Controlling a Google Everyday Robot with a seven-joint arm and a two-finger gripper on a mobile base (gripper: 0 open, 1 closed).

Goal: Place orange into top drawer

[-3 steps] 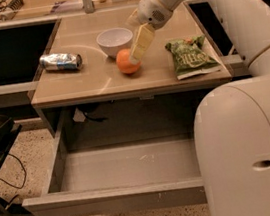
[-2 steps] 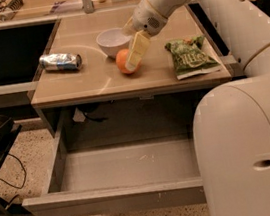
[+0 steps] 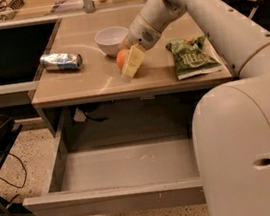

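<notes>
While the arm (image 3: 202,14) reaches across from the right in the camera view, the gripper (image 3: 131,64) sits low over the tabletop (image 3: 86,84), right at the orange (image 3: 121,58) and covering its right side. The gripper is spread, not clamped on the fruit. Orange is on the tabletop near the front-middle, just in front of the white bowl (image 3: 111,39). Crushed silver can (image 3: 61,62) lies on its side to the left, well apart. Green snack bag (image 3: 190,57) lies flat to the right. Top drawer (image 3: 113,199) below is pulled out, grey floor scuffed, nothing in it. Robot's white body (image 3: 247,149) covers the drawer's right end.
</notes>
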